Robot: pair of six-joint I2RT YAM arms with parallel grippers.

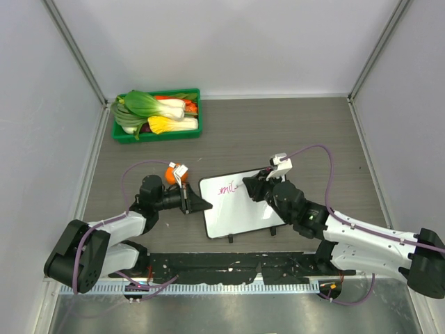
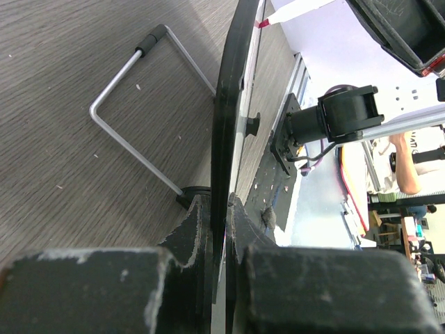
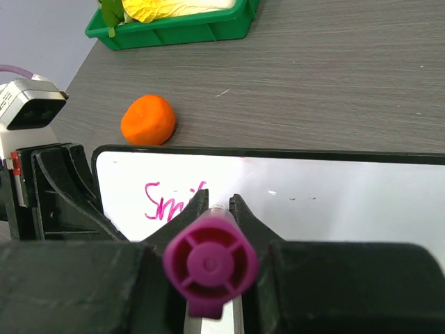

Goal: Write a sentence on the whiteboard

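The whiteboard (image 1: 243, 210) lies tilted at the table's middle, black frame around a glossy white face. My left gripper (image 1: 204, 204) is shut on its left edge; in the left wrist view the board's frame (image 2: 227, 125) runs edge-on between the fingertips of that gripper (image 2: 220, 203). My right gripper (image 1: 252, 186) is shut on a magenta marker (image 3: 210, 263), tip down on the board (image 3: 348, 202). The sentence (image 3: 170, 200) reads about "Smi" in pink, its end hidden behind my right fingers (image 3: 197, 209). It shows small in the top view (image 1: 227, 186).
An orange (image 1: 171, 174) sits by the left wrist, just beyond the board's far left corner (image 3: 147, 120). A green tray (image 1: 158, 132) of vegetables stands at the back left. The board's bent wire stand (image 2: 132, 111) rests on the wood behind it.
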